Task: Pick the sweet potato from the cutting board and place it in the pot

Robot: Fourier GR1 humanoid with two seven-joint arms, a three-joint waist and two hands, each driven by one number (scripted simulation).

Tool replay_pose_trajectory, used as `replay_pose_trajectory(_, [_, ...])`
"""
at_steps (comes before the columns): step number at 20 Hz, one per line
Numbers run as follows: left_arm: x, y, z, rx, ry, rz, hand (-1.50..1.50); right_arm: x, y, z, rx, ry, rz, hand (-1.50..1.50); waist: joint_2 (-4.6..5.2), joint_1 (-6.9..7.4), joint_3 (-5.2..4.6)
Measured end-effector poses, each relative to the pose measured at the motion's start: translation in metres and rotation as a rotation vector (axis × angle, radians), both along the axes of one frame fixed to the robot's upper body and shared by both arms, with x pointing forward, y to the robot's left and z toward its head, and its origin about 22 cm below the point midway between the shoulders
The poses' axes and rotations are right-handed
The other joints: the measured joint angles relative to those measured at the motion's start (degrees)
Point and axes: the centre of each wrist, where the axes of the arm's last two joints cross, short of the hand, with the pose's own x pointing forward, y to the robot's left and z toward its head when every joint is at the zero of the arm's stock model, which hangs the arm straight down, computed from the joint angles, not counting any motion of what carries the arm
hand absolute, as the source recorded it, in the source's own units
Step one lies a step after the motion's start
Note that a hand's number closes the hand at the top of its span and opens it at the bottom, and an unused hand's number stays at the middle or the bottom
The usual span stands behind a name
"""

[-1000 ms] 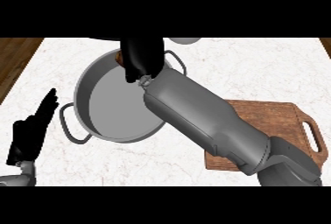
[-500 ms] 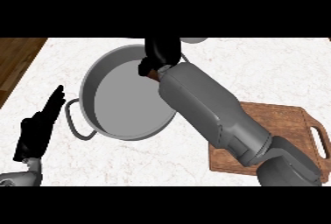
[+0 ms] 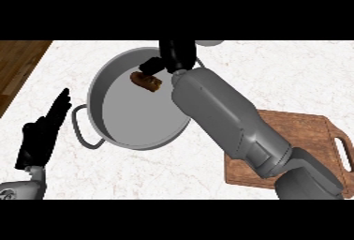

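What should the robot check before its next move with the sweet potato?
1. Sweet potato off the cutting board: ok, none shows on the visible part of the board.
2. Sweet potato inside the pot rim: ok, it shows against the pot's inside, near the far edge.
3. Right hand has let go: cannot tell, it sits right next to the sweet potato.
4. Sweet potato resting on the pot's bottom: cannot tell from this steep view.
5. Left hand out of the way: ok, open and apart from the pot, at the view's left.
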Motion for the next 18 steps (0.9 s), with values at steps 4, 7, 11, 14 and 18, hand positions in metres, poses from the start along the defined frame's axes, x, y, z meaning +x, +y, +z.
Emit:
replay_pose_trajectory(4, [-0.003, 0.003, -0.003, 0.003, 0.009, 0.009, 0.00, -0.005, 0.001, 0.010, 0.195, -0.083, 0.009, -1.50, -0.30, -0.39, 0.03])
replay_pose_trajectory(7, [-0.010, 0.003, -0.007, 0.001, 0.016, 0.018, 0.00, -0.005, 0.000, 0.016, 0.296, -0.081, 0.031, -1.50, -0.59, -1.09, 0.02])
replay_pose_trajectory(11, [-0.011, 0.008, -0.008, 0.003, 0.016, 0.048, 0.00, -0.007, -0.006, 0.009, 0.382, -0.039, 0.088, -1.50, -0.97, -2.68, 0.01])
replay_pose_trajectory(14, [-0.019, 0.012, -0.013, 0.005, 0.023, 0.063, 0.00, -0.010, -0.012, -0.003, 0.435, -0.008, 0.131, -1.50, -1.29, -3.66, 0.01])
replay_pose_trajectory(18, [-0.028, 0.023, -0.013, 0.000, 0.030, 0.094, 0.00, -0.019, -0.025, -0.016, 0.482, 0.008, 0.171, -1.50, -1.82, -5.56, 0.02])
